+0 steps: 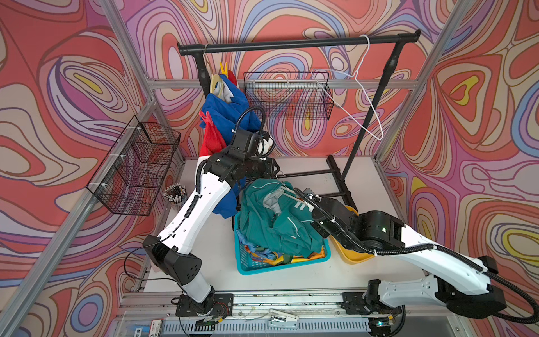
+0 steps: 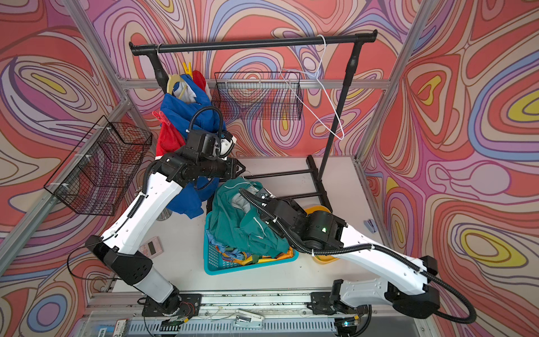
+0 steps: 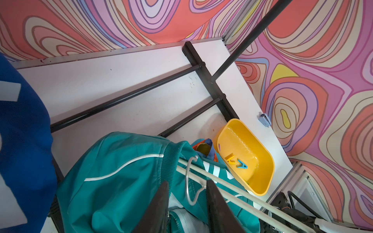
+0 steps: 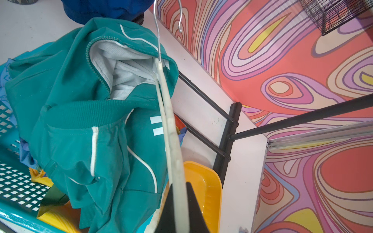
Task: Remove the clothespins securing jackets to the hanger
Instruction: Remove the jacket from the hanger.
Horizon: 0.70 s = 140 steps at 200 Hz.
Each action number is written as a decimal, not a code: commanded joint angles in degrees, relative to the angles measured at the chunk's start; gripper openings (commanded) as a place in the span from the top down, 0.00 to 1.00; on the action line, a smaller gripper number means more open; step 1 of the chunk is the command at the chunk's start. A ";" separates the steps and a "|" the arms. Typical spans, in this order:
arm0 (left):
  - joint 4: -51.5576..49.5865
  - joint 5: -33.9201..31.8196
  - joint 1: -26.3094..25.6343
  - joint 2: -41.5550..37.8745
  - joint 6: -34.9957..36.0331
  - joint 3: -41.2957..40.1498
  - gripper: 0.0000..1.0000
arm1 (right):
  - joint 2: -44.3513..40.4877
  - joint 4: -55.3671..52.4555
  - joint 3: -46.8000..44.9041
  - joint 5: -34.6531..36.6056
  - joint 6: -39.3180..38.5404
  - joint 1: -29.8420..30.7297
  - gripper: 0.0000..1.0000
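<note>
A teal jacket (image 1: pixel 268 221) lies heaped over a blue basket, still partly on a white hanger (image 4: pixel 167 113). My right gripper (image 4: pixel 179 184) is shut on one arm of that hanger. In the left wrist view my left gripper (image 3: pixel 187 182) stands open over the jacket's collar, the hanger's metal hook (image 3: pixel 186 177) between its fingers. At the rail's left end a blue jacket (image 1: pixel 230 111) with a red band hangs on a yellow hanger (image 1: pixel 215 83); a yellow clothespin (image 1: pixel 223 68) sits near its top and a red clothespin (image 1: pixel 205 116) on its side. A yellow clothespin (image 3: pixel 230 158) and a blue clothespin (image 3: pixel 242 163) lie in the yellow bin.
A black clothes rack (image 1: pixel 291 45) stands at the back with an empty white wire hanger (image 1: pixel 358 96) on it. Wire baskets hang on the back wall (image 1: pixel 288 96) and the left wall (image 1: pixel 137 169). The blue basket (image 1: pixel 262 265) holds colourful cloth; the yellow bin (image 3: pixel 246 149) is beside it.
</note>
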 commanded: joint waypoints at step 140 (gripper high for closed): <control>-3.43 0.36 1.18 1.75 -1.89 -0.89 0.80 | 1.72 -1.26 1.17 11.97 1.46 3.92 1.00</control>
